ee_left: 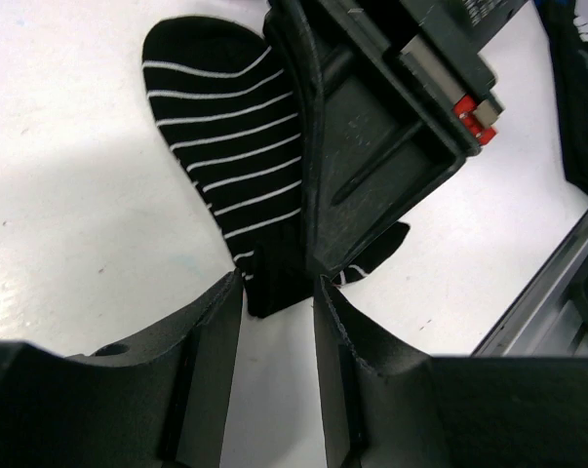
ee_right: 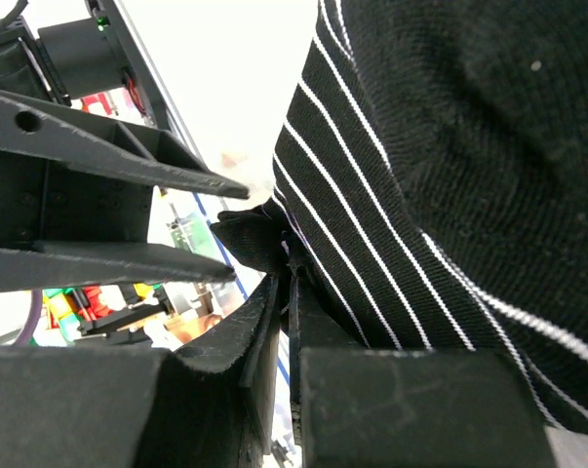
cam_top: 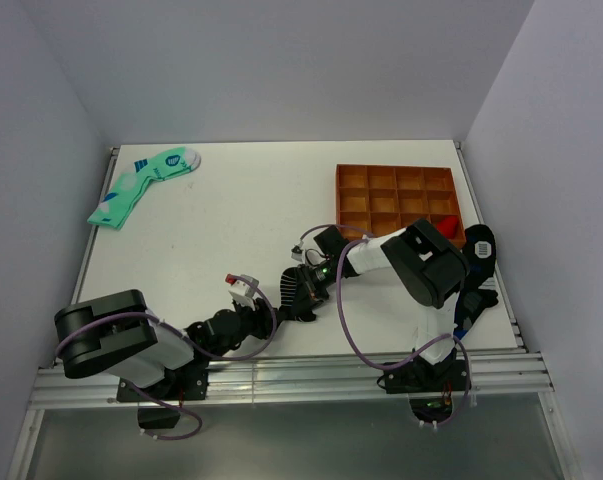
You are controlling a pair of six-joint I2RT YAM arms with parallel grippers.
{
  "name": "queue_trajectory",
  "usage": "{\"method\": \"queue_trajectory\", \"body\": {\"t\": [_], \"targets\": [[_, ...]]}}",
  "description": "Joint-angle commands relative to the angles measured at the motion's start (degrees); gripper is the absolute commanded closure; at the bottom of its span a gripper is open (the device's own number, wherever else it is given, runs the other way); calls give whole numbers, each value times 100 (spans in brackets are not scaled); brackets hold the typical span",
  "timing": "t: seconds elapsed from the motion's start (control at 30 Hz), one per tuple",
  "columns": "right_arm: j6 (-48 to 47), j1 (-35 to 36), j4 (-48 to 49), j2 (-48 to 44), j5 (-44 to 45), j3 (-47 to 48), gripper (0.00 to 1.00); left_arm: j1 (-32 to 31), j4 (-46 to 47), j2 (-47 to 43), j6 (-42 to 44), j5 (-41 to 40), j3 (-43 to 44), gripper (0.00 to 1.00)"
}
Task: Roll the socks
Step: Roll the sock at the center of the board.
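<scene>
Black knit ankle socks with thin white stripes (ee_left: 220, 146) lie flat on the white table (cam_top: 241, 220), close to its near edge and about midway along it. At the table's far left corner rests a pair of mint-green socks with blue marks (cam_top: 141, 187), well apart from the arms. Reaching in from the near left corner, the left gripper (ee_left: 279, 288) has its jaws parted a little, the plain black end of the socks lying right at its fingertips, flanked but not squeezed. Above it, the right gripper (ee_right: 286, 278) comes from the right with its jaws pressed together on a pinched fold of the striped fabric. Toward the far right corner sits an orange plastic tray of square compartments (cam_top: 396, 172), a small red object (cam_top: 449, 224) in one near-right compartment.
</scene>
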Motion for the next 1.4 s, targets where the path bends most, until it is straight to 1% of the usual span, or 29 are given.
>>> {"method": "queue_trajectory", "body": {"t": [0.0, 0.37, 0.53, 0.67, 0.9, 1.03, 1.13, 1.17, 1.23, 1.27, 1.37], "targets": [[-379, 2, -532, 55, 931, -131, 90, -20, 587, 43, 191, 134, -57, 59], [-493, -6, -708, -6, 957, -149, 90, 94, 1088, 816, 296, 441, 119, 58], [-511, -6, -734, -6, 975, -158, 90, 173, 1220, 747, 358, 625, 93, 58], [-528, -6, -752, 2, 966, -140, 90, 217, 852, 685, 559, 678, 224, 57], [-554, -6, -796, 46, 984, -123, 90, 498, 983, 781, 507, 854, 268, 59], [-563, -6, -787, 38, 975, -131, 90, 551, 878, 860, 490, 951, 356, 66], [-546, 2, -761, 29, 1036, -140, 90, 560, 746, 939, 446, 1021, 444, 77], [-554, -6, -761, 11, 1071, -149, 90, 560, 694, 966, 428, 1048, 453, 85], [-537, -6, -743, -24, 1159, -184, 90, 560, 597, 992, 367, 1127, 506, 93], [-511, -6, -674, -67, 1177, -219, 90, 560, 544, 992, 341, 1162, 523, 99], [-467, -6, -594, -112, 1395, -281, 89, 551, 115, 940, 209, 1206, 637, 100]]}}
